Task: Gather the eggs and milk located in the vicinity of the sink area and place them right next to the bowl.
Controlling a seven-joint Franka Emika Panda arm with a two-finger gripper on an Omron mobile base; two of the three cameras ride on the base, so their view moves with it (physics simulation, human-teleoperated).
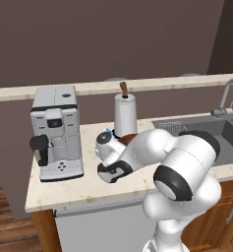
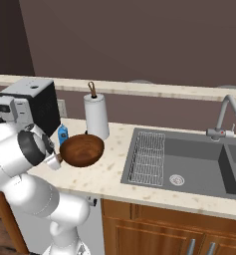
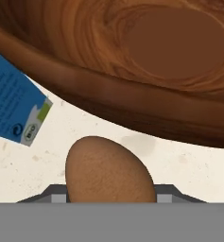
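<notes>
Egg (image 3: 108,170), brown, is sitting clamped in the gripper (image 3: 111,198) at bottom centre, hovering just below the bowl (image 3: 132,61) rim, milk (image 3: 14,108) at left.

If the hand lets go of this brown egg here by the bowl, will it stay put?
Probably not reliably. The brown egg is smooth and rounded, so it may roll on the flat counter. The bowl sits close behind and might stop it. It is likely fragile, so release low.

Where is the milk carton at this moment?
The blue milk carton stands on the counter in the right base view, between the coffee machine and the wooden bowl, left of the paper-towel roll.
</notes>
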